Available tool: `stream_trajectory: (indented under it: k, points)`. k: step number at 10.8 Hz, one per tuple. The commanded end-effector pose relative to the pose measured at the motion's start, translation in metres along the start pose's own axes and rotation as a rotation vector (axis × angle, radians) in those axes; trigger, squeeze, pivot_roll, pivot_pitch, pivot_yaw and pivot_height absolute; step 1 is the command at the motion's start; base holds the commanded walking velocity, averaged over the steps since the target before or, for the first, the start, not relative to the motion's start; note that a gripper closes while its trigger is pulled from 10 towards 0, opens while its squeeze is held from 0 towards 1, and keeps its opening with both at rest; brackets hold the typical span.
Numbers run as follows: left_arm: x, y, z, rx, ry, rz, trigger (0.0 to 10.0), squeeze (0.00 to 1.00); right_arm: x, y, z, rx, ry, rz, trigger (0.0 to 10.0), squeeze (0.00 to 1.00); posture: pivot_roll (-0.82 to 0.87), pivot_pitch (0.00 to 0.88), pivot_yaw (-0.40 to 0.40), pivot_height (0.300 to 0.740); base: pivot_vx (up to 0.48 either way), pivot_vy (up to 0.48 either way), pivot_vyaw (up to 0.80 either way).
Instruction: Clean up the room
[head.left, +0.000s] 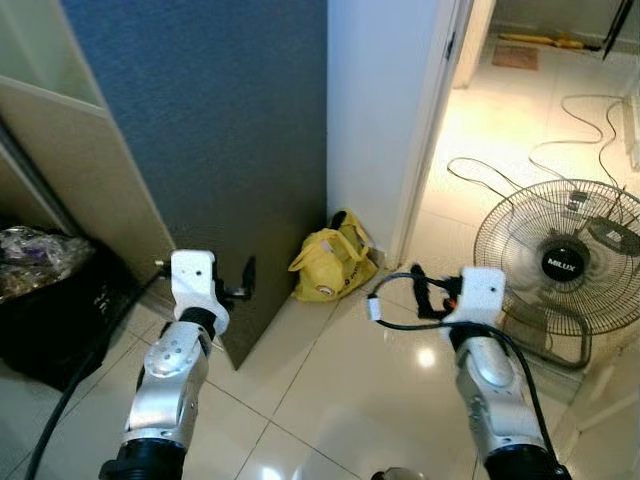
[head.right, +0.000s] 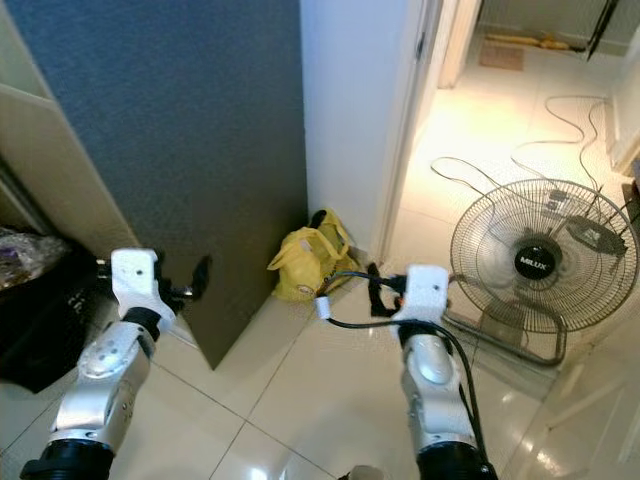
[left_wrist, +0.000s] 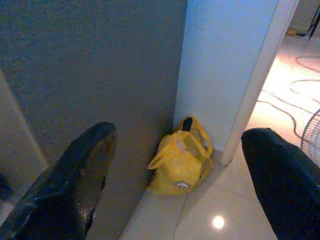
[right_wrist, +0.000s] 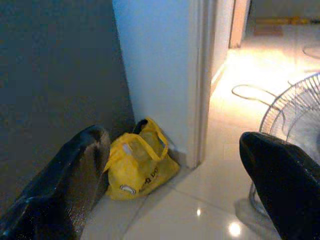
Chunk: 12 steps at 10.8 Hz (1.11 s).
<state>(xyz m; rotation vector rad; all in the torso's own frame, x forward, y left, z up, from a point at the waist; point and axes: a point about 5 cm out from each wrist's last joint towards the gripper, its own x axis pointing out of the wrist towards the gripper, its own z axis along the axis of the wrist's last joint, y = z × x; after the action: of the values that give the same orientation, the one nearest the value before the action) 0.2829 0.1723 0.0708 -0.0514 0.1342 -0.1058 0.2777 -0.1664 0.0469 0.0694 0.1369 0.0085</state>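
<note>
At frame centre a yellow bag (head.left: 332, 265) slumps against the white wall corner, both the left gripper (left_wrist: 175, 165) and right gripper (right_wrist: 175, 170) spread wide and empty, a floor fan (head.left: 562, 262) at right.

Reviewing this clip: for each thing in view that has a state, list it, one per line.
yellow bag: on the floor in the corner, slumped against the wall, handles up.
fan: lying tilted on the floor by the doorway; blades not discernibly spinning.
black bin: full, contents heaped at the top.
left gripper: open, empty.
right gripper: open, empty.
</note>
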Motion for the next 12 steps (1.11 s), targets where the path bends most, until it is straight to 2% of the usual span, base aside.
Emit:
stream_trajectory:
  k: [1, 2, 3, 5, 7, 12]
  points:
    - [0.002, -0.002, -0.002, 0.006, 0.013, 0.007, 10.0, 0.00, 0.002, 0.003, -0.001, 0.000, 0.019, 0.031, 10.0, 0.00, -0.17, 0.000, 0.043, 0.740, 0.000, 0.000, 0.00]
    - [0.000, -0.005, -0.006, 0.029, 0.024, 0.000, 10.0, 0.00, 0.001, 0.001, -0.003, 0.009, 0.029, 0.034, 10.0, 0.00, -0.17, 0.000, 0.040, 0.740, 0.000, 0.000, 0.69]
    - [-0.004, -0.010, -0.010, 0.005, 0.032, -0.035, 10.0, 0.00, 0.000, 0.002, -0.004, 0.007, 0.038, 0.048, 10.0, 0.00, -0.17, 0.000, 0.040, 0.740, 0.000, -0.480, 0.63]
    - [-0.007, -0.015, -0.013, 0.009, 0.030, -0.017, 10.0, 0.00, 0.000, 0.005, -0.007, 0.003, 0.054, 0.093, 10.0, 0.00, -0.17, 0.000, 0.033, 0.740, 0.000, -0.480, 0.54]
    - [-0.001, -0.003, -0.013, 0.007, 0.042, 0.056, 10.0, 0.00, 0.001, 0.008, -0.009, -0.004, 0.070, 0.128, 10.0, 0.00, -0.17, 0.000, 0.028, 0.740, 0.000, -0.480, 0.47]
    - [-0.007, -0.004, -0.024, -0.011, 0.094, 0.109, 10.0, 0.00, -0.010, 0.005, -0.030, -0.015, 0.144, 0.119, 10.0, 0.00, -0.18, 0.000, 0.061, 0.740, 0.000, 0.000, 0.34]
